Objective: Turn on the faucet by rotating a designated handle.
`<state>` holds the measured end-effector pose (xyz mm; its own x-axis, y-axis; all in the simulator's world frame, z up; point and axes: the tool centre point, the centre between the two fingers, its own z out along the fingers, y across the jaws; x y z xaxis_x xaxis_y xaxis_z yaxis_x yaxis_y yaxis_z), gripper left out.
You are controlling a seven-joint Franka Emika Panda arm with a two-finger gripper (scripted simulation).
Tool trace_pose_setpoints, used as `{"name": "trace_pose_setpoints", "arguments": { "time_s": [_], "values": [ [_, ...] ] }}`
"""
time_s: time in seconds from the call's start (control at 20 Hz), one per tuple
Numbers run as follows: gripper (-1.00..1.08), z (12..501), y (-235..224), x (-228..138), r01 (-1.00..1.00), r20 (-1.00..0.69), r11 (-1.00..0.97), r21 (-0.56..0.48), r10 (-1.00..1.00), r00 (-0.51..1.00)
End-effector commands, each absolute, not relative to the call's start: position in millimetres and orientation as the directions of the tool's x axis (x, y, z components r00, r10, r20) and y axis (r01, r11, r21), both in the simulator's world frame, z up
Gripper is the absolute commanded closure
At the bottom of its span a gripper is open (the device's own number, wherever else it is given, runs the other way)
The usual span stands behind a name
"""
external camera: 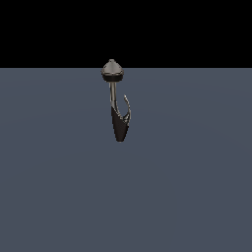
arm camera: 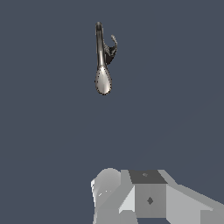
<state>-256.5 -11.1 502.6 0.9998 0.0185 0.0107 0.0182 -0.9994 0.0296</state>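
Exterior view: the faucet (external camera: pixel 118 106) stands alone on a flat slate-grey surface (external camera: pixel 59 187), in the middle of the view and toward the far edge, where the surface meets a black background. Dark brown cone body tapers downward to a point; a thin grey stem rises from it to a bulbous, pointed grey-and-black top. The handle (external camera: pixel 128 107), a thin curved silver sliver, branches off the cone on the exterior view's right and curls upward beside the stem, ending well short of the top. No arm or hand is seen in this view.

Wrist view: the faucet (arm camera: pixel 103 61) is seen from above, top end bright and rounded, stem running away from it. The handle (arm camera: pixel 113 44) shows as a small curved piece just beside the stem. Pale grey blocks of the hand (arm camera: pixel 140 199) fill the near edge, well apart from the faucet. Fingers not visible; cannot tell whether the hand is released or clenched. Nothing is in contact with the handle.
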Motion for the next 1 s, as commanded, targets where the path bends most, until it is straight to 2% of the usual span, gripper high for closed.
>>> {"name": "trace_pose_setpoints", "arguments": {
  "time_s": [0.0, 0.95],
  "values": [
    [1.08, 502.6, -11.1, -256.5, 0.018, 0.011, -0.999, 0.03, 0.019, 1.0],
    [1.08, 501.4, 3.1, -239.1, 0.032, 0.021, -0.999, -0.016, 0.032, 0.999]
  ]
}}
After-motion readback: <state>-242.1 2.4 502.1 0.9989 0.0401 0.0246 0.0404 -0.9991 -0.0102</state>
